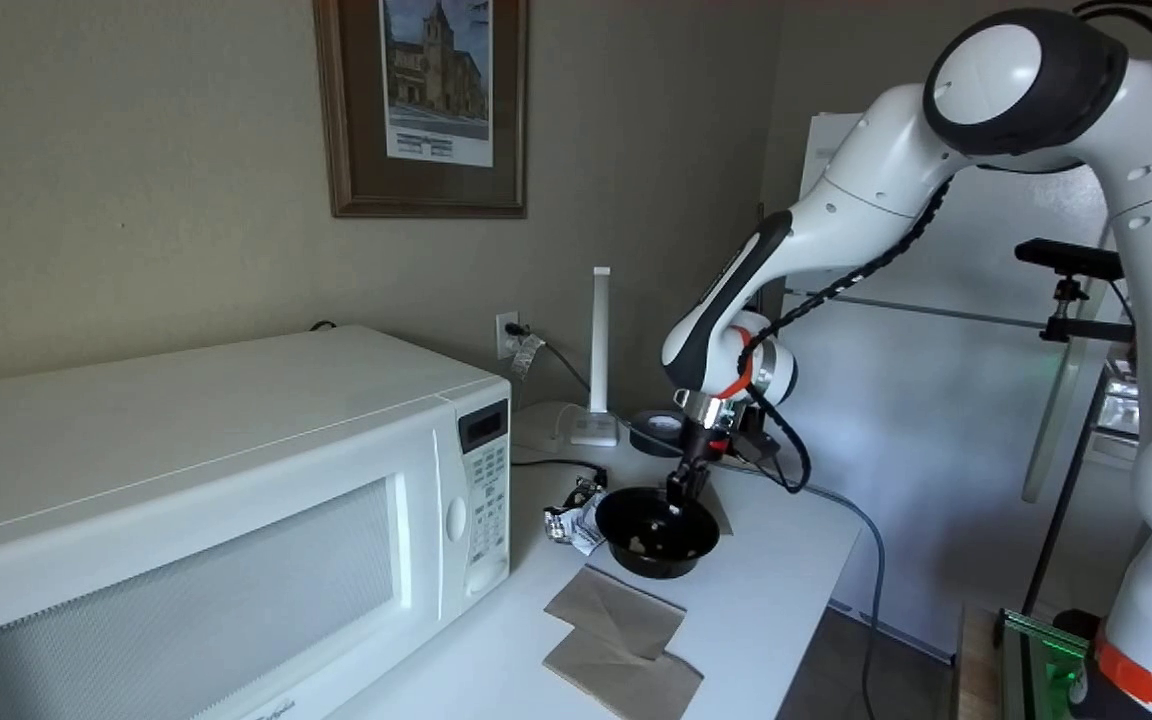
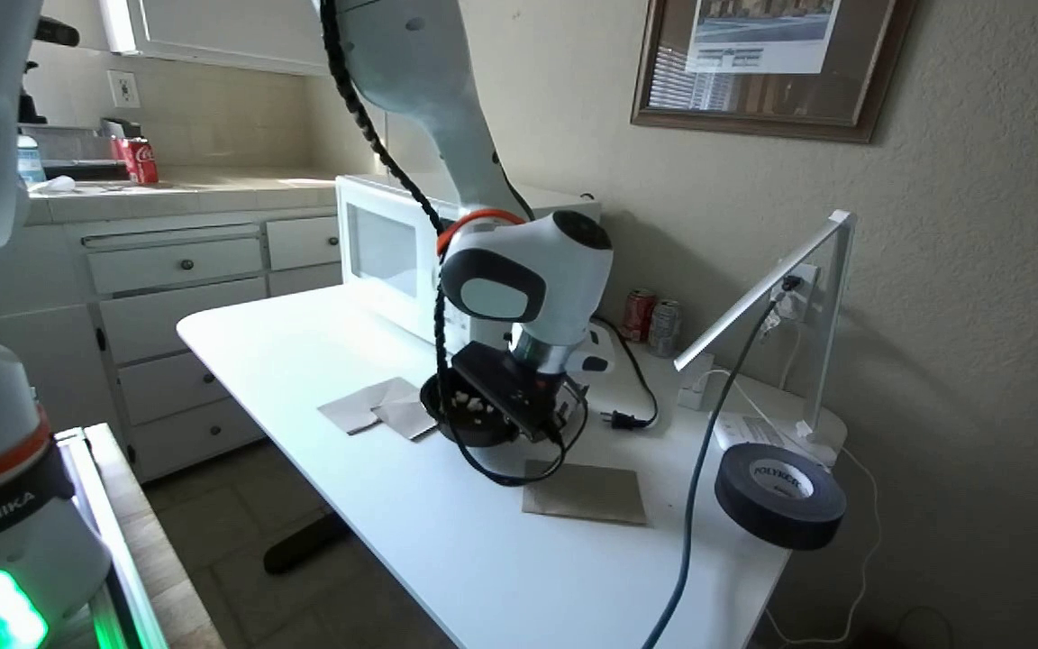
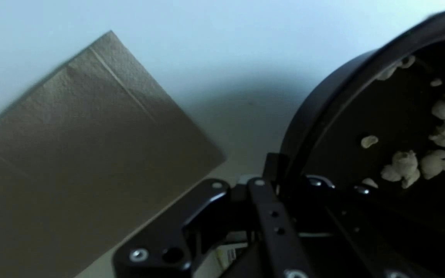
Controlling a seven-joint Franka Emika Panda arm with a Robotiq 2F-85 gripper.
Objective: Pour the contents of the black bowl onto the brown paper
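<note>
Gripper [image 1: 677, 498] pinched closed on the bowl [image 1: 652, 566], rim at one o'clock in an exterior view — likely light, stiff, slick; best held there.

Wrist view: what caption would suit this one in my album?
The tool grips a black bowl holding pale, popcorn-like pieces, with brown paper on the left.

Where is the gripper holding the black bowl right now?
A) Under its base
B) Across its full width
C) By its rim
C: the wrist view shows the gripper shut on the black bowl at its rim, one finger outside and one inside.
</note>
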